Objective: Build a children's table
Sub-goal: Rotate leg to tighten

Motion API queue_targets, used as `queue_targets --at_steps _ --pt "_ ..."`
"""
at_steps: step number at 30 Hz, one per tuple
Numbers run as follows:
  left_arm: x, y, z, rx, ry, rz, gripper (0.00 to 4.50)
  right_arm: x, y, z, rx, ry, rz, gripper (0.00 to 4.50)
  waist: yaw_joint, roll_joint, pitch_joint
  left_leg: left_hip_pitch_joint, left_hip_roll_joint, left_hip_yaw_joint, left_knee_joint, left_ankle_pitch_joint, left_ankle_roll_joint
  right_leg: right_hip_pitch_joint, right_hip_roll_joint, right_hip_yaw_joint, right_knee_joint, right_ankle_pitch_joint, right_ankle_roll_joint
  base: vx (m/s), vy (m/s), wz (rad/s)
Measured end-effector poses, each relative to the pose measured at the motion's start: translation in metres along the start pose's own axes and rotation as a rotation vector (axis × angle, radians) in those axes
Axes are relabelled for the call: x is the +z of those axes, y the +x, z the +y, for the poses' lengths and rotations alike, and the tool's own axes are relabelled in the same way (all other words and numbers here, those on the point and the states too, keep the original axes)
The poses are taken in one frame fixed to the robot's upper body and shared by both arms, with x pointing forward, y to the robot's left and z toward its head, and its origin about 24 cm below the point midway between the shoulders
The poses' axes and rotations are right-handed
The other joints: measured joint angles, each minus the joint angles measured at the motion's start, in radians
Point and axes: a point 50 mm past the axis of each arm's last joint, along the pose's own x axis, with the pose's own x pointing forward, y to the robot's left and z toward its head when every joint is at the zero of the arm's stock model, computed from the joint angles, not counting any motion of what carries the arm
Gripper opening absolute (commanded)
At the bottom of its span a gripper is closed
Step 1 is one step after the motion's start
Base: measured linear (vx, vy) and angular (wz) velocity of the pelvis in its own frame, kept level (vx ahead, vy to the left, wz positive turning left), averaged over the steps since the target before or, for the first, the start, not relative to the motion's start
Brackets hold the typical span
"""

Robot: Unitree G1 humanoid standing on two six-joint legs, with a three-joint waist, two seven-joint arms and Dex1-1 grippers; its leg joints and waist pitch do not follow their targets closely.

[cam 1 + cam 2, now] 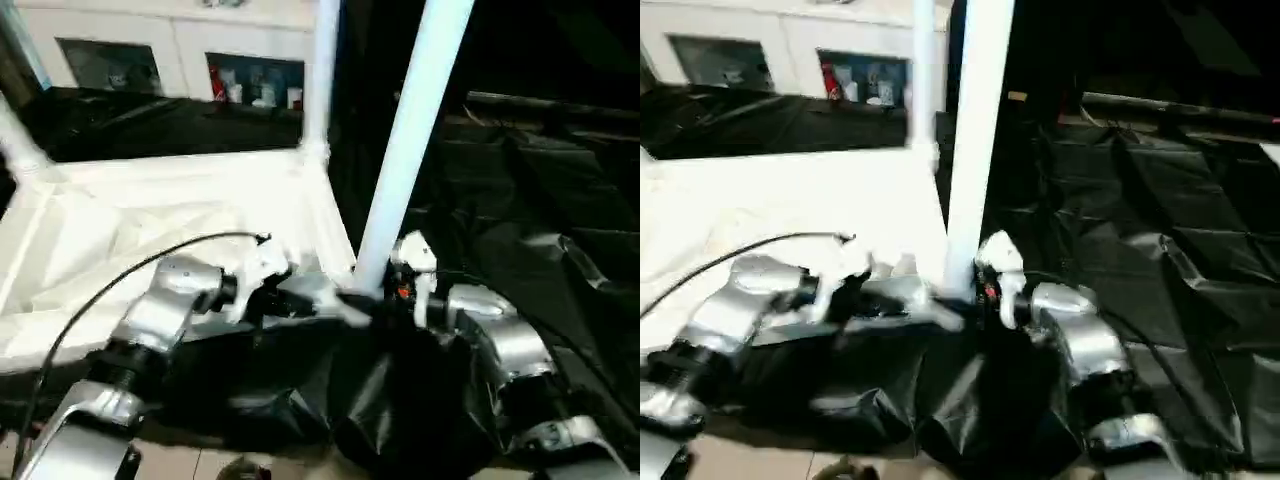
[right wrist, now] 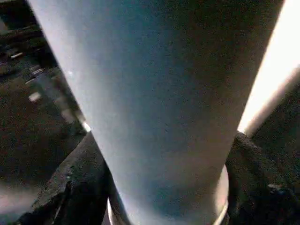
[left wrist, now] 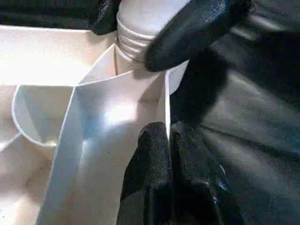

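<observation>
LEFT: I hold my left gripper [image 3: 169, 154] pinched shut on the tabletop [image 1: 150, 230] rim wall, steadying the corner socket just beyond | RIGHT: my right gripper [image 2: 164, 187] straddles the leg [image 1: 405, 150] base, fingers [image 2: 70, 183] either side, closure unclear | FAR: another leg [image 1: 322, 70] stands beyond, already seated upright.
</observation>
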Motion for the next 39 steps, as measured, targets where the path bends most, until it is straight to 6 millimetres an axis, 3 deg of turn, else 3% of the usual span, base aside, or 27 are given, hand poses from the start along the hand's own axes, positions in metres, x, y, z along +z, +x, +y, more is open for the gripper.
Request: queue_targets --at_steps 6,11,13,24,31,35,39 --pt "0.014 0.025 0.016 0.188 -0.049 -0.007 0.0 0.008 0.025 -0.015 -0.374 0.113 -0.056 2.72 -0.014 0.0 0.0 0.002 0.0 0.0 0.001 0.0 0.0 0.001 0.0 0.0 0.001 0.001 0.0 0.0 0.0 0.0" --pt "0.02 0.032 0.018 0.233 -0.048 -0.015 0.0 0.012 0.03 -0.018 -0.461 0.104 -0.072 2.72 -0.011 0.001 0.0 0.0 -0.001 0.0 -0.002 0.0 0.0 0.0 0.0 0.0 -0.001 0.0 0.001 0.0 0.0 0.0" --pt "0.02 0.032 0.018 0.233 -0.045 -0.016 0.0 0.012 0.03 -0.018 -0.457 0.104 -0.074 3.42 -0.011 0.003 0.0 -0.001 -0.001 0.0 -0.002 0.0 0.0 -0.001 0.0 0.0 -0.001 0.0 0.001 0.0 0.0 0.0" --pt "0.01 0.018 0.008 0.111 0.005 -0.031 0.0 0.009 0.015 -0.012 -0.176 0.034 -0.036 4.28 -0.013 0.005 0.0 -0.001 0.0 0.0 -0.003 0.0 0.0 -0.001 0.0 -0.001 -0.002 0.0 0.001 0.0 0.0 0.0" --pt "0.002 0.003 -0.006 -0.055 0.028 -0.022 0.0 0.003 -0.014 0.002 0.129 -0.065 0.039 4.28 0.005 0.004 0.001 -0.001 0.001 0.0 -0.002 0.0 0.0 -0.001 0.0 -0.001 -0.002 0.0 0.001 0.0 0.0 0.0" --pt "-0.001 -0.005 -0.01 -0.108 0.031 -0.015 0.0 0.002 -0.019 0.007 0.221 -0.079 0.052 4.28 0.011 0.004 0.001 -0.001 0.001 0.0 -0.001 0.0 0.0 -0.001 0.0 -0.001 -0.001 0.0 0.001 0.0 0.0 0.0" --pt "-0.003 -0.009 -0.012 -0.135 0.023 -0.006 0.0 0.002 -0.021 0.009 0.258 -0.085 0.064 3.9 0.012 0.004 0.002 -0.001 0.0 0.0 0.0 0.0 0.0 -0.001 0.0 -0.001 -0.001 0.0 0.0 0.0 0.0 0.0"
